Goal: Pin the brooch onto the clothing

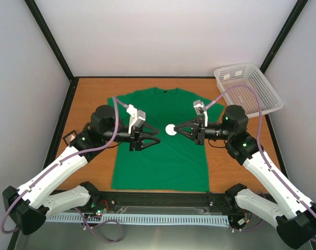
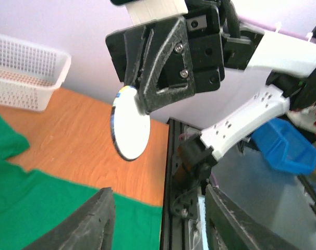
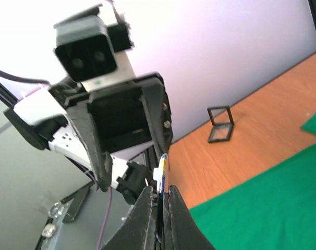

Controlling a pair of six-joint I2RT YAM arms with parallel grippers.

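Note:
The green T-shirt (image 1: 163,156) lies flat in the middle of the table. My right gripper (image 1: 178,129) is shut on the brooch (image 1: 171,129), a small round badge held above the shirt's chest. In the right wrist view the brooch (image 3: 162,172) stands edge-on, pinched between the fingers of my right gripper (image 3: 160,200). In the left wrist view its whitish back (image 2: 131,125) faces the camera. My left gripper (image 1: 158,141) is open and empty, pointing at the brooch from the left with a gap between. Its jaws (image 2: 160,219) stand wide apart.
A white mesh basket (image 1: 246,86) stands at the back right corner. A small black square-framed case (image 1: 70,137) sits on the wood left of the shirt, and shows in the right wrist view (image 3: 221,124). A blue bin (image 2: 286,146) lies beyond the table's rail.

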